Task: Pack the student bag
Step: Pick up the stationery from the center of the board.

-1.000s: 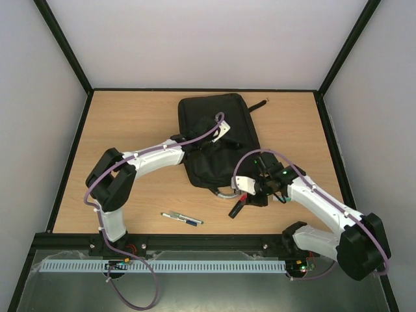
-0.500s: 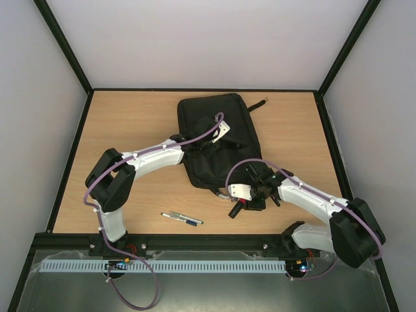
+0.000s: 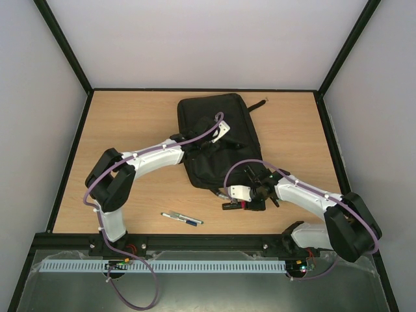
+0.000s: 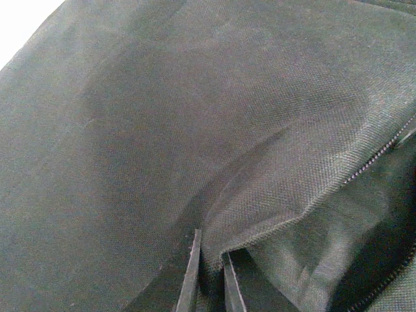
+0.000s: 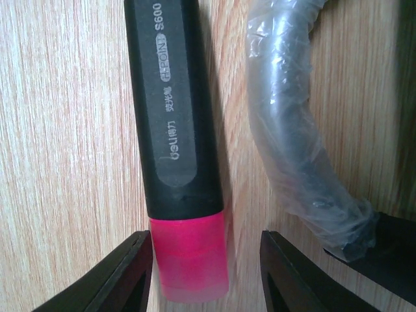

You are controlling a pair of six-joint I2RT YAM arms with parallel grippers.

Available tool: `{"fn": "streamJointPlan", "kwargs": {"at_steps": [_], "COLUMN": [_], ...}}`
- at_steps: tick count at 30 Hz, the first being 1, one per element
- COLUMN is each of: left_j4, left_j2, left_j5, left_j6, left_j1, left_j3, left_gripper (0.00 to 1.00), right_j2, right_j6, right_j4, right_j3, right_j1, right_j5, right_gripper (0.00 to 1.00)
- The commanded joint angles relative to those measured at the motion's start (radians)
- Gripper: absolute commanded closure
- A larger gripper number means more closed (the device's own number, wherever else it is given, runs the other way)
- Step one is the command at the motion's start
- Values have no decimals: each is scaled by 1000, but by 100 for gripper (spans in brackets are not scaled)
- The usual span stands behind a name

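The student bag (image 3: pixel 214 130) lies black and flat at the back middle of the table. My left gripper (image 3: pixel 209 145) is on top of it, shut on a fold of its fabric (image 4: pixel 273 195) beside an open zipper; the pinch shows at the left gripper (image 4: pixel 209 246). A black highlighter with a pink cap (image 5: pixel 172 117) lies on the wood in front of the bag (image 3: pixel 229 205). My right gripper (image 5: pixel 207 260) is open, its jaws on either side of the pink cap, with a gap on the right side. The bag's plastic-wrapped grey handle (image 5: pixel 292 130) curves just beside it.
A blue and white pen (image 3: pixel 182 218) lies near the front edge, left of the right gripper (image 3: pixel 240 205). The bag's black strap (image 3: pixel 259 105) trails toward the back right. Black frame rails border the table on all sides.
My right gripper has swung left and down toward the front of the bag, and the highlighter has turned from slanted to nearly level. The left arm has not moved.
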Motion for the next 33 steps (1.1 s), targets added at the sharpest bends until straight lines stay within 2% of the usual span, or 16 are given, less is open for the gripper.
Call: {"fn": "streamJointPlan", "kwargs": {"at_steps": [1, 7, 16, 18, 21, 22, 26, 33], "left_j4": [-21, -21, -32, -39, -39, -39, -45, -75], "left_j2": [-14, -11, -7, -8, -12, -12, -11, -20], "left_j5": [18, 20, 29, 30, 32, 32, 32, 29], "left_j6": [-23, -23, -32, -38, -40, -42, -49, -70], "left_j1": [4, 4, 4, 4, 4, 3, 2, -5], "left_j3": [36, 35, 48, 56, 53, 54, 63, 91], "left_gripper": [94, 94, 93, 93, 92, 92, 92, 92], "right_j2": [-4, -3, -21, -46, -51, -45, -22, -186], "right_j6": [56, 119, 177, 186, 209, 220, 266, 257], "right_j4": [-49, -22, -21, -22, -10, -2, 3, -183], "right_j3": [-4, -24, -44, -49, -59, -63, -54, 58], "right_j1": [7, 36, 52, 52, 52, 52, 53, 49], "right_j5": [-15, -4, 63, 84, 98, 102, 112, 80], "right_gripper": [55, 55, 75, 75, 63, 64, 79, 84]}}
